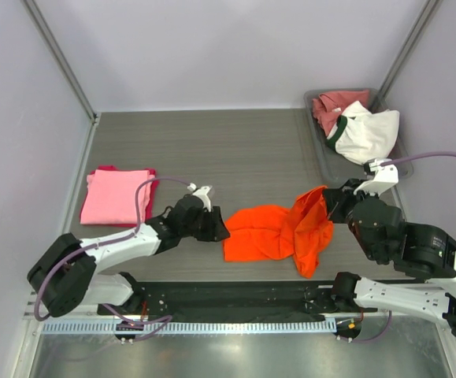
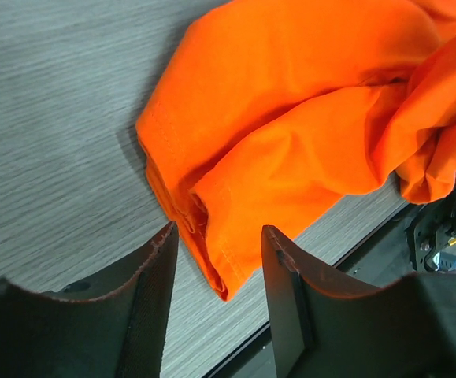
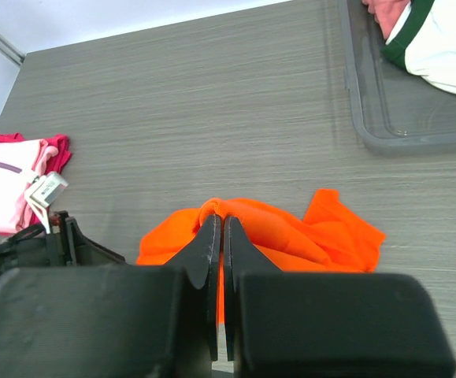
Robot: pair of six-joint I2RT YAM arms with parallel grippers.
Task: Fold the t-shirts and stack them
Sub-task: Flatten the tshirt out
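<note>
We are mid-fold on the orange shirt (image 1: 259,232), lower centre of the worktop (image 1: 235,150). Our right hand (image 3: 221,222) pinches its lifted edge; our left hand (image 2: 217,232) stands half open astride the hem corner. Next, we judge: grip that corner.

The top camera looks steeply down from above and behind the arm bases (image 1: 62,279), covering the whole tabletop (image 1: 235,142). The left wrist camera sits low and very close to the orange t-shirt (image 2: 306,118), facing its edge. The right wrist camera rides higher, looking across the tabletop toward the back wall (image 3: 94,16). All three share that shirt.
</note>
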